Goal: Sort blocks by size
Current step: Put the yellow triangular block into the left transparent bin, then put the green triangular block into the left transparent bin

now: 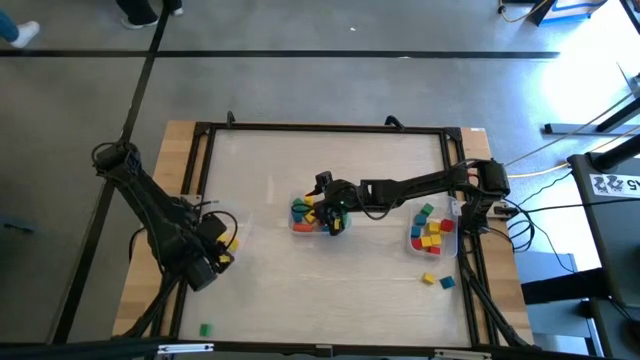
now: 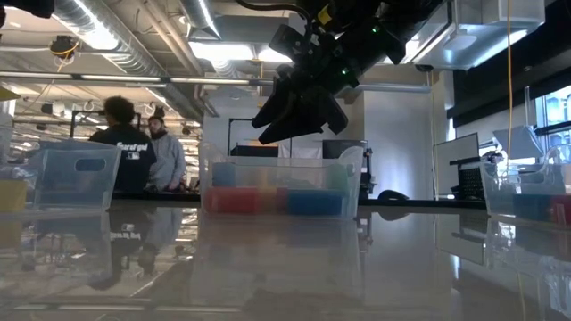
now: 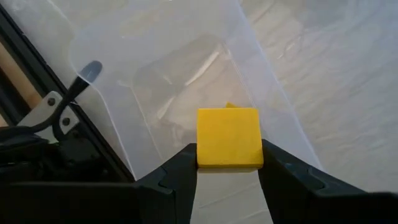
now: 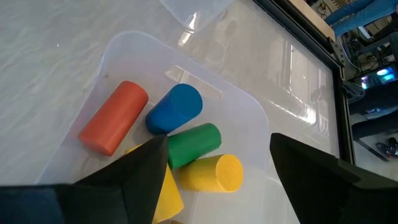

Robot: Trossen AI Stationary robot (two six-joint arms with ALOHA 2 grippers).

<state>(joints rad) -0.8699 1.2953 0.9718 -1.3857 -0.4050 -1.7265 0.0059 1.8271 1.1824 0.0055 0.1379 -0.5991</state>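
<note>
My left gripper [image 1: 224, 252] is at the table's left edge, shut on a yellow cube [image 3: 229, 138] over a clear bin [image 3: 186, 68]. My right gripper [image 1: 335, 222] is open and empty above the middle clear bin [image 1: 300, 226]. That bin holds orange [image 4: 115, 116], blue [image 4: 175, 108], green [image 4: 194, 144] and yellow [image 4: 211, 172] cylinders lying on its floor. In the low view the right gripper [image 2: 299, 111] hangs just over the bin's rim [image 2: 281, 163]. A third clear bin [image 1: 432, 236] at the right holds several red, yellow, green and blue blocks. My left gripper pinches the yellow cube by two opposite side faces [image 3: 200, 146] between its two fingers. The cube's top face shows between the fingertips, level. It is lifted clear of the bin's floor.
A green block [image 1: 205, 328] lies loose near the table's front left. A yellow block [image 1: 428, 278] and a blue one [image 1: 446, 283] lie loose in front of the right bin. A black frame [image 1: 320, 128] borders the work surface. People stand in the room beyond [image 2: 134, 147].
</note>
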